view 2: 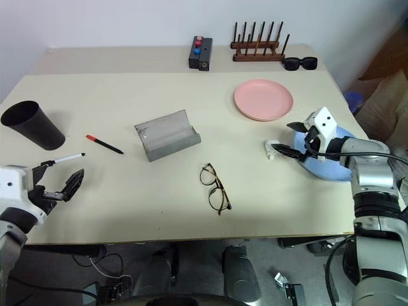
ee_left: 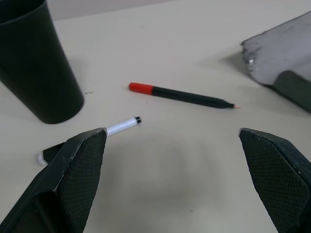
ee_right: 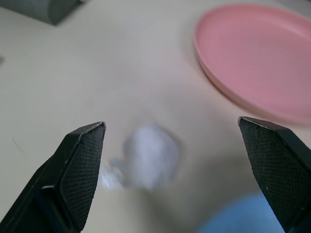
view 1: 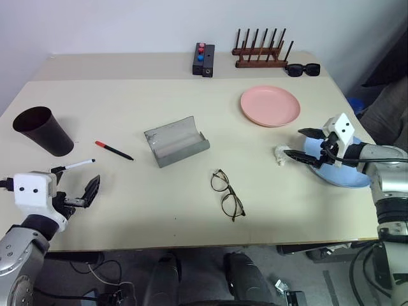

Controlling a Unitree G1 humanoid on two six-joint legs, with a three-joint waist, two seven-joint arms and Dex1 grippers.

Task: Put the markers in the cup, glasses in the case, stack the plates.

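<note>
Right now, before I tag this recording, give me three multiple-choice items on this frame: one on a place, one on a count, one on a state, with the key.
1. Where do the glasses lie?
A. inside the case
B. on the bare table, nearer the robot than the case
C. on the pink plate

2. How many markers lie loose on the table?
A. none
B. one
C. two

3. How does the spectacle case stand?
A. open and empty
B. shut
C. open with glasses inside

Key:
1 B: the glasses rest on the table, apart from the open case.
2 C: the red-capped marker and the white marker both lie beside the cup, neither in it.
3 A: its lid is up and the grey lining is bare.
</note>
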